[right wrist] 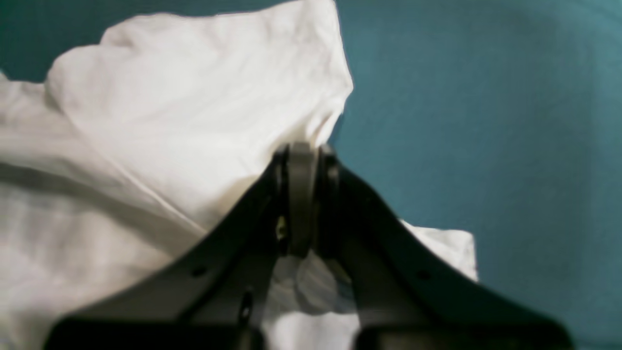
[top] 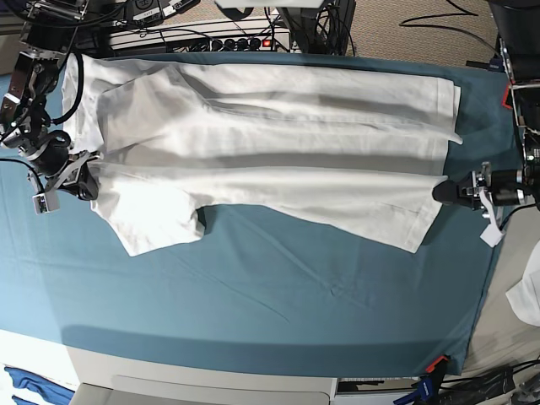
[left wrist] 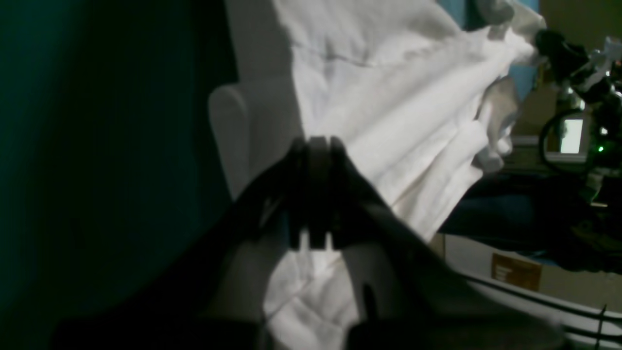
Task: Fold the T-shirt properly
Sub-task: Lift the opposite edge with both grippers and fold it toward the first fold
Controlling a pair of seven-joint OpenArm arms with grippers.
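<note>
Now, wrinkled white cotton T-shirt (top: 278, 143) stretched flat, left hand (top: 442, 192) and right hand (top: 84, 181) each pinching its soft edge

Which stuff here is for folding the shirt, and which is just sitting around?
For the job:
- T-shirt
- left gripper, shut on its edge
- right gripper, shut on the other end

Just there:
- teal tablecloth
- cables behind the table

Right end effector (right wrist: 302, 160) pinches the white T-shirt (right wrist: 160, 136) over teal tablecloth (right wrist: 486, 121).
</note>
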